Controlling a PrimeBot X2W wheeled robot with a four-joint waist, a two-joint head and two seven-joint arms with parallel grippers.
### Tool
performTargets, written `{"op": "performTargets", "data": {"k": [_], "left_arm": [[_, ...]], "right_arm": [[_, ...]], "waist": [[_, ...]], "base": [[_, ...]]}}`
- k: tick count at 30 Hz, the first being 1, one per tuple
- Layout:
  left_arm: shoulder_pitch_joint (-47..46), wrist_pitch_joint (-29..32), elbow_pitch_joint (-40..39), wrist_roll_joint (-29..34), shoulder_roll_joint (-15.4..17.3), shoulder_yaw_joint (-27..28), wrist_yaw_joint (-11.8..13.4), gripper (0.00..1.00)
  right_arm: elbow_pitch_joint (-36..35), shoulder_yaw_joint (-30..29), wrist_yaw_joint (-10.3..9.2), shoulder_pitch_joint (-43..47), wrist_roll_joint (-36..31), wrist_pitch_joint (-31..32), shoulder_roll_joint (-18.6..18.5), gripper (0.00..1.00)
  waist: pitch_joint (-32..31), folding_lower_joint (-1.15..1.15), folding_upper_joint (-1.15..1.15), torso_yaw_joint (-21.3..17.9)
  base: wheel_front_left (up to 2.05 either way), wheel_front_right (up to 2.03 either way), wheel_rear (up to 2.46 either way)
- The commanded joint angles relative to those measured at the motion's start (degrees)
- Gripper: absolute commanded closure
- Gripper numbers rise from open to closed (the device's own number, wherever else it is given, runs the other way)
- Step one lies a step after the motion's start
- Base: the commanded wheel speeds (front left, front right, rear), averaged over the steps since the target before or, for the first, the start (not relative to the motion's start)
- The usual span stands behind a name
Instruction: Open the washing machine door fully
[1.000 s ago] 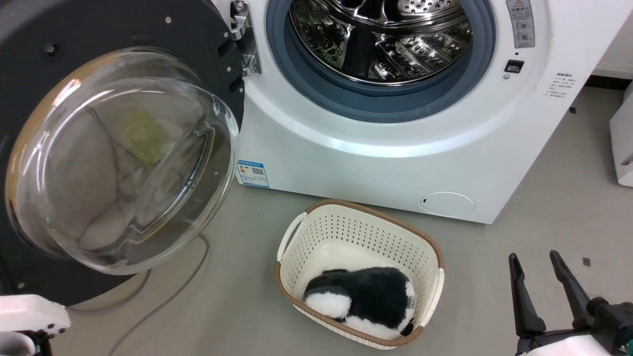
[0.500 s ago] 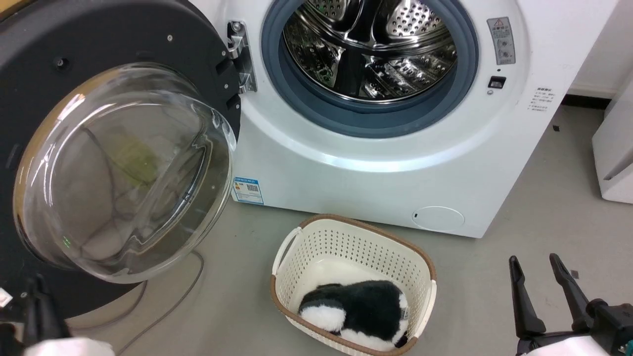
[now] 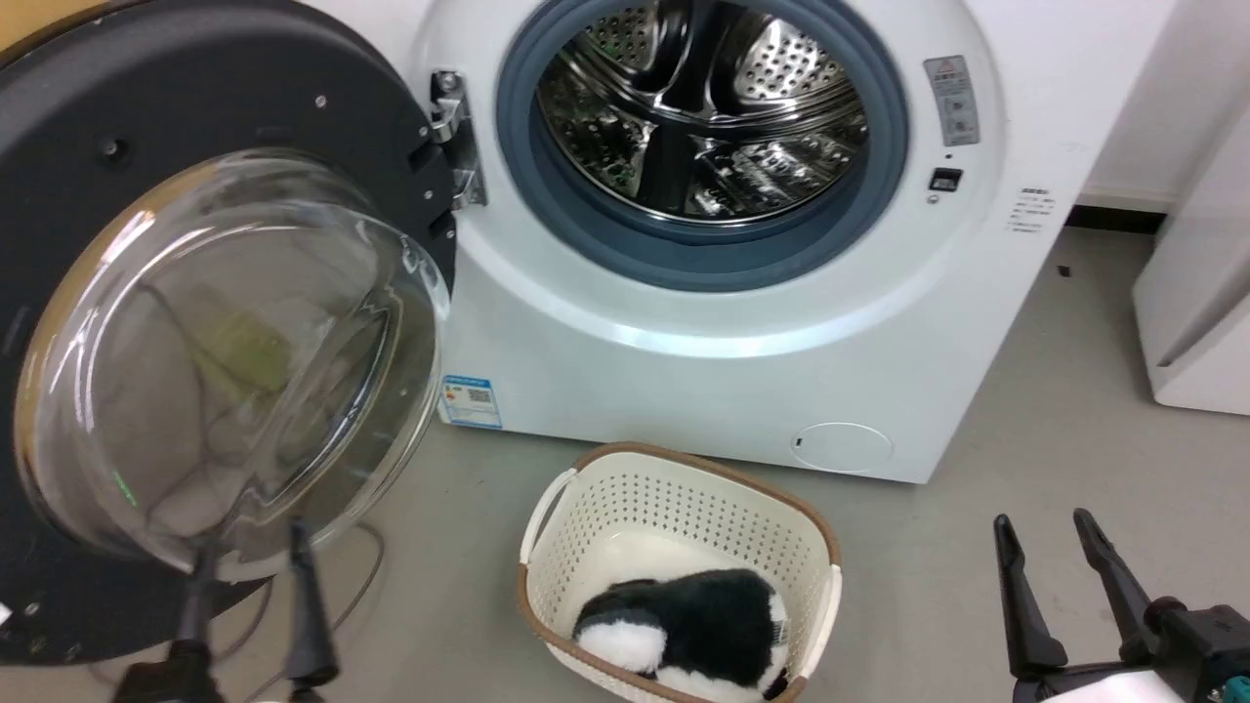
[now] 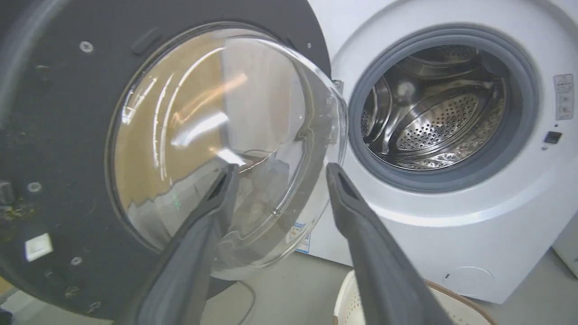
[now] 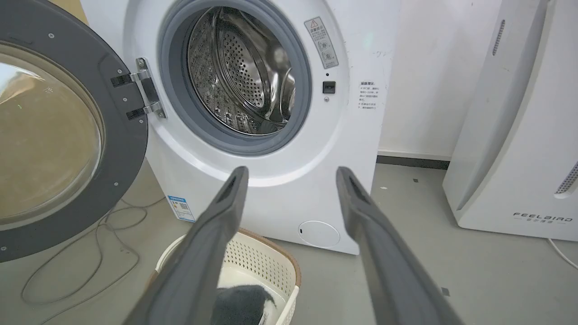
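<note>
Over the grey floor (image 3: 1025, 391), with left gripper (image 3: 251, 539) and right gripper (image 3: 1041, 519) both spread empty, push the stiff, hinged washing machine door (image 3: 195, 88) on its matte rim, not the slippery glass bowl (image 3: 215, 351).

Left of the washing machine (image 3: 703, 361), the washing machine door (image 3: 225, 88) is running off the head view's left edge. In front of the machine, the bottom edge is cutting off the basket (image 3: 684, 467), the black-and-white plush (image 3: 703, 610), and the bases of the left gripper (image 3: 251, 542) and right gripper (image 3: 1041, 519). The print on the machine's blue label (image 3: 471, 400) is coming out too small to read.
</note>
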Motion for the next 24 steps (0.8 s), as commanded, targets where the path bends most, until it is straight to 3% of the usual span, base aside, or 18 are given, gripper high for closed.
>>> {"op": "performTargets", "data": {"k": [1, 11, 24], "left_arm": [[0.3, 0.8, -0.7, 0.9, -0.1, -1.2, -0.4, 0.00], [-4.0, 6.2, 1.1, 4.2, -0.3, -8.5, -2.4, 0.00], [-6.3, 8.0, 6.3, 5.1, 0.1, -10.6, -2.5, 0.00]], "right_arm": [[-0.2, 0.2, 0.30, 0.7, -0.6, 0.0, 0.2, 0.00], [-1.0, 0.8, 0.30, 1.0, -1.8, 0.8, 0.2, 0.00], [-0.8, 1.6, 0.30, 1.1, -2.0, 1.3, 0.2, 0.00]], "waist": [[-0.5, 0.00, 0.00, -0.9], [-1.0, 0.00, 0.00, -6.4], [0.0, 0.00, 0.00, -9.7]], "base": [[0.00, 0.00, 0.00], [0.00, 0.00, 0.00], [0.00, 0.00, 0.00]]}}
